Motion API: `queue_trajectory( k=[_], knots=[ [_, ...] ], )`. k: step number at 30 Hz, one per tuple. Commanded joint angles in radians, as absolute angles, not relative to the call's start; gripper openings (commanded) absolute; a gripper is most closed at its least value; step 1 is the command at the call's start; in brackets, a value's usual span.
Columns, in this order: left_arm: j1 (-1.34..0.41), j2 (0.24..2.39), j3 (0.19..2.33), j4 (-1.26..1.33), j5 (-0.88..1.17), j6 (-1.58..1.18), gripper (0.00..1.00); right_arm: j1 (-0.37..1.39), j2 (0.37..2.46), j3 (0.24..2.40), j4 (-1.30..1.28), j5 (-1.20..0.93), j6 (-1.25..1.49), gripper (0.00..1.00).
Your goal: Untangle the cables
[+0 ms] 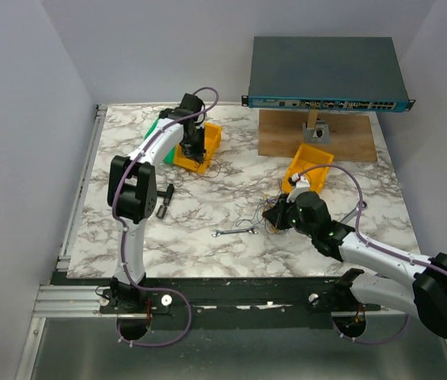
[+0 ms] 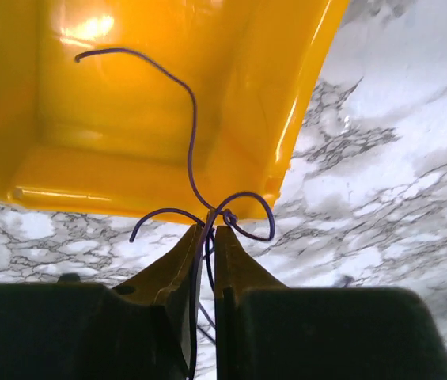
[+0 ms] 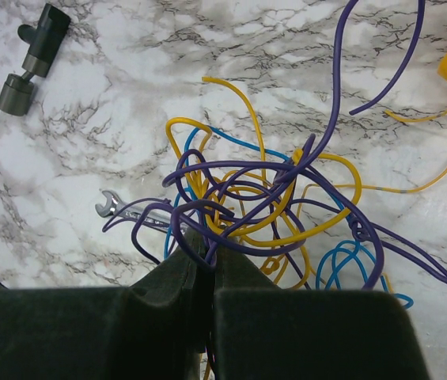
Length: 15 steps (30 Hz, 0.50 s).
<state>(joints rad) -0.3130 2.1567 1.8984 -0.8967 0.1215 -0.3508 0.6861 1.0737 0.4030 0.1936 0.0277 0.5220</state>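
Right gripper (image 3: 210,257) clamps the tangle (image 3: 270,206) at the table's 4 o'clock; pulling may tighten knots or drag the wrench (image 3: 128,212). Left gripper (image 2: 210,233) has its jaws nearly together around a purple wire (image 2: 192,134) at the rim of the 10 o'clock bin (image 2: 302,103); whether they pinch it is unclear, so it may drop outside.

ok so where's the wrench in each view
top external: wrench mid-table, just left of the right gripper.
left wrist: not in it.
right wrist: wrench left of centre, partly under the cables.
shared landmark: the marble table, in all three.
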Motion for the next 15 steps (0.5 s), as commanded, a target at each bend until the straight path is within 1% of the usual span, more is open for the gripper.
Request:
queue_trajectory(
  k=[1,3,6,8,10,12,13,15],
  knots=[
    [-0.304,2.177,2.005,-0.888,0.057,-0.359,0.15,0.686,1.055,0.422,0.197,0.010,0.516,0.01],
    [-0.302,2.251,2.112,-0.941,0.019,-0.340,0.17,0.686,1.042,0.419,0.191,0.010,0.517,0.01],
    [-0.287,2.330,2.239,-0.969,0.017,-0.327,0.17,0.686,1.023,0.415,0.182,0.008,0.519,0.01],
    [-0.269,2.361,2.290,-0.963,0.021,-0.333,0.16,0.685,1.014,0.414,0.174,0.014,0.519,0.01],
    [-0.249,2.370,2.305,-0.936,0.047,-0.343,0.13,0.685,1.010,0.413,0.168,0.015,0.519,0.01],
    [-0.234,2.375,2.316,-0.929,0.080,-0.349,0.13,0.686,1.007,0.411,0.167,0.014,0.520,0.01],
    [-0.229,2.371,2.321,-0.944,0.094,-0.351,0.14,0.684,1.006,0.411,0.165,0.015,0.520,0.01],
    [-0.233,2.327,2.277,-0.940,0.100,-0.349,0.31,0.685,1.008,0.410,0.165,0.020,0.520,0.01]
  ],
)
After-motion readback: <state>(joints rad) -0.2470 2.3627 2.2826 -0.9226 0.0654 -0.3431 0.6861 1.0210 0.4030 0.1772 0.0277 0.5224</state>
